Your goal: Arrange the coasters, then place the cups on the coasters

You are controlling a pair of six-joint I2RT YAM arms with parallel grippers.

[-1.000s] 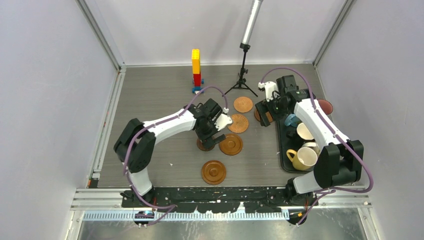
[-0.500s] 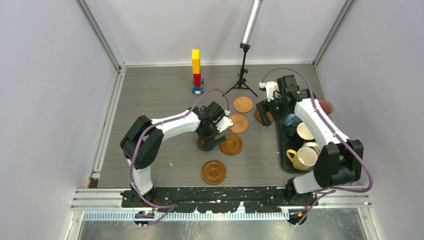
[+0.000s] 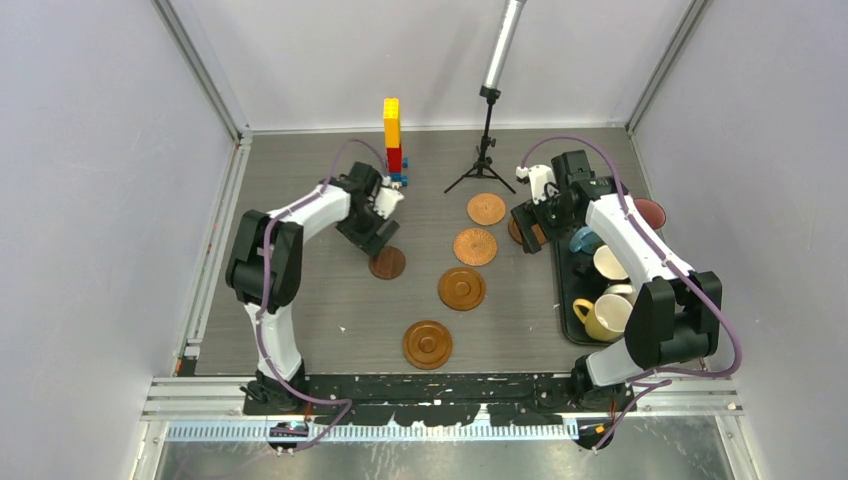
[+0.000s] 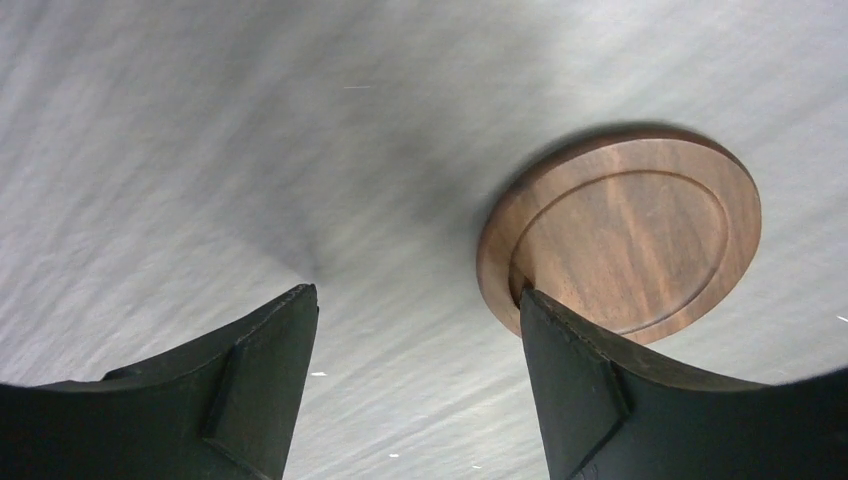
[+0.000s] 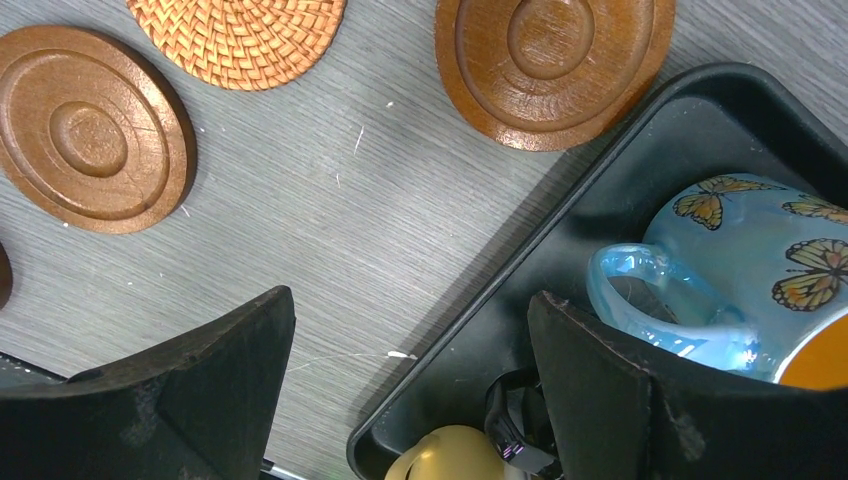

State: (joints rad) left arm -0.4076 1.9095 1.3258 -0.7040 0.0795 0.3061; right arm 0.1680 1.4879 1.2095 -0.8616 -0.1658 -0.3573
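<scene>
- worktop (image 3: pixel 300 290): grey, matt, with fine wood-grain lines and a few pale flecks;
- tray (image 5: pixel 640 170): black, smooth, with a dull sheen; whether plastic or metal cannot be told;
- blue mug (image 5: pixel 760 240) inside the tray: glossy glaze, pearly handle, printed butterflies;
- cream mug (image 3: pixel 610 318) in the tray: shiny glaze;
- woven coaster (image 5: pixel 240 30) left of the tray: orange-brown plaited fibre, rough;
- ringed coaster (image 5: pixel 555 55) just beside the tray's corner: brown wood with turned rings and a soft shine;
- dark coaster (image 4: pixel 620 240) well away to the tray's left: smooth dark wood, clear grain, satin finish;
- fingers (image 4: pixel 255 385) of the left pincer (image 4: pixel 415 295): black, matt, plastic-looking
</scene>
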